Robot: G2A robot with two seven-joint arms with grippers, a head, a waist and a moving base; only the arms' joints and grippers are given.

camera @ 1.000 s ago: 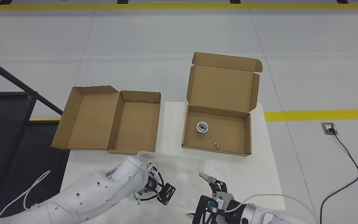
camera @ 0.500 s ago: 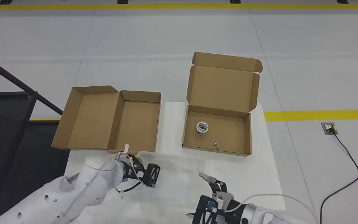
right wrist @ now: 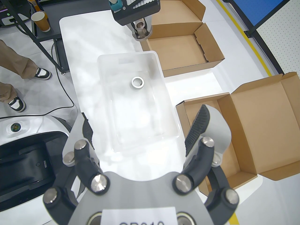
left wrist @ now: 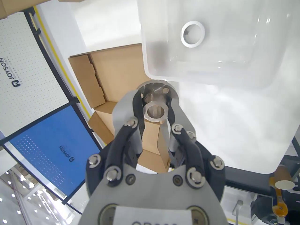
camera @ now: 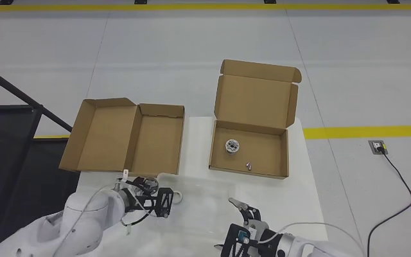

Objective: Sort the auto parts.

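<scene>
My left gripper [left wrist: 155, 105] is shut on a flanged metal hub [left wrist: 155, 112], held above the table just off the left end of the clear plastic bin [camera: 202, 196]. The right wrist view shows the same gripper [right wrist: 141, 31] with the hub [right wrist: 140, 26] near the corner of the left cardboard box [right wrist: 185, 45]. A metal ring [left wrist: 192, 34] lies alone in the bin [left wrist: 234, 66]. My right gripper [right wrist: 143, 129] hangs open with nothing in it over the bin's near right corner [camera: 244, 232].
The left box [camera: 154, 138] holds nothing. The right box [camera: 257, 151] holds a round metal part [camera: 232, 146] and a small piece [camera: 248, 166]. A side cart with a paper cup [right wrist: 41, 20] stands beyond the table's left end.
My left gripper has carried the hub leftward, from above the middle of the bin to its left end near the left box. The right gripper has kept still.
</scene>
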